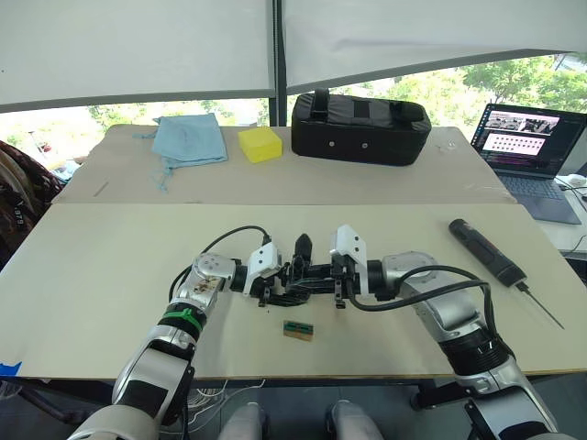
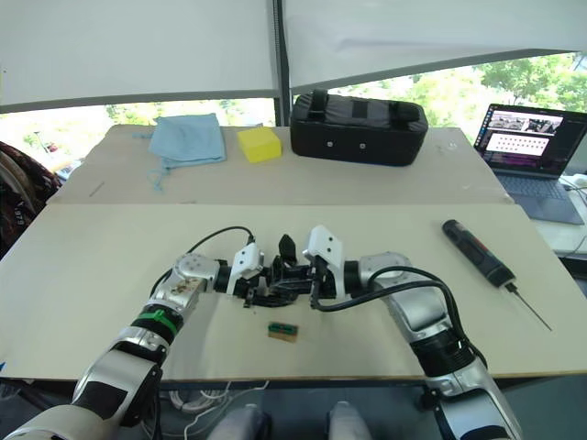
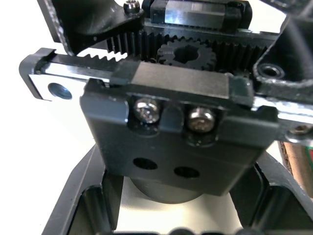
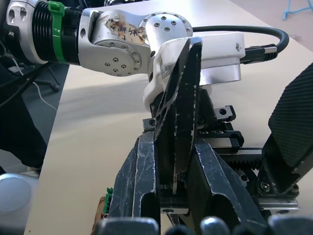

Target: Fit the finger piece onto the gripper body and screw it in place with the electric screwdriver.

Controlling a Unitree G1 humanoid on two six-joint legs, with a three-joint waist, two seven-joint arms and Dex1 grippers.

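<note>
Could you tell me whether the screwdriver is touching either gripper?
Apart. The left eye view shows the screwdriver lying alone on the table's right side, bare tabletop between it and the right gripper.

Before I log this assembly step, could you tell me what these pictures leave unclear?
- Finger piece: its lower seat, right wrist view, is hidden between the right gripper fingers.
- Gripper body: left wrist view, cut off by the edges.
- Left gripper: eye views, its fingers merge with the black body.
- Electric screwdriver: bit tip too thin to read.
</note>
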